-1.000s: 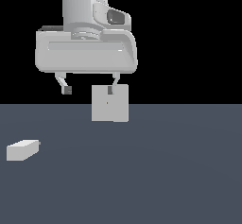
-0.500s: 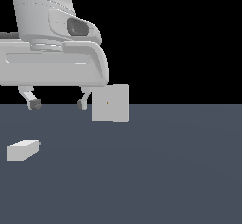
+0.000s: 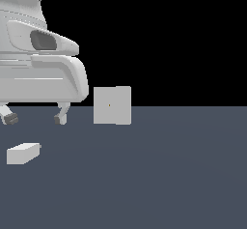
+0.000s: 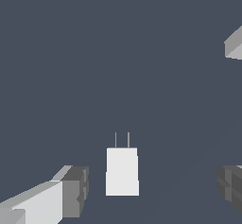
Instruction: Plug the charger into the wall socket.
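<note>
The charger [image 3: 22,153] is a small white oblong block lying on the dark floor at the exterior view's left. In the wrist view the charger [image 4: 122,171] shows two thin prongs and lies between my fingertips, below them. My gripper [image 3: 34,120] is open and empty, hovering above the charger and a little behind it. One dark fingertip [image 4: 75,190] shows on each side in the wrist view. The wall socket [image 3: 112,105] is a pale square upright plate with a tiny dot at its centre, to the exterior view's right of my gripper. A corner of the socket [image 4: 234,43] shows in the wrist view.
The dark grey floor [image 3: 159,175] stretches across the scene under a black background. Nothing else stands on it.
My gripper has moved toward the exterior view's left, away from the socket, and now hangs over the charger. The charger and socket have not moved.
</note>
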Controlling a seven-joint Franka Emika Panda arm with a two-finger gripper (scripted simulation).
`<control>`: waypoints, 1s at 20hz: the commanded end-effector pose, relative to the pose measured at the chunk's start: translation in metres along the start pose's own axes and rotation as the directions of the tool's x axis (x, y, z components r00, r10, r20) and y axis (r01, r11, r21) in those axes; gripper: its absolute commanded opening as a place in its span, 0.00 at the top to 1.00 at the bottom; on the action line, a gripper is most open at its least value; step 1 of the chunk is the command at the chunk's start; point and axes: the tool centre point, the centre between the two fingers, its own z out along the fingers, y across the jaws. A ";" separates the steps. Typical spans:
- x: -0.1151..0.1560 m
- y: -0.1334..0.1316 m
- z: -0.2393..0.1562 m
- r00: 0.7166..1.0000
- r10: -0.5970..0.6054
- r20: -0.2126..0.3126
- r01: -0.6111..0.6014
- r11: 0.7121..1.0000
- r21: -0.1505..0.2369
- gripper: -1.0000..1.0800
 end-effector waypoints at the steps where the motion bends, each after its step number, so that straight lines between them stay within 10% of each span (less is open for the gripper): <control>1: -0.002 -0.006 0.003 1.000 0.000 -0.016 0.000 1.000 -0.001 0.04; 20: -0.010 -0.018 0.022 0.999 -0.002 -0.040 0.002 1.000 -0.004 0.04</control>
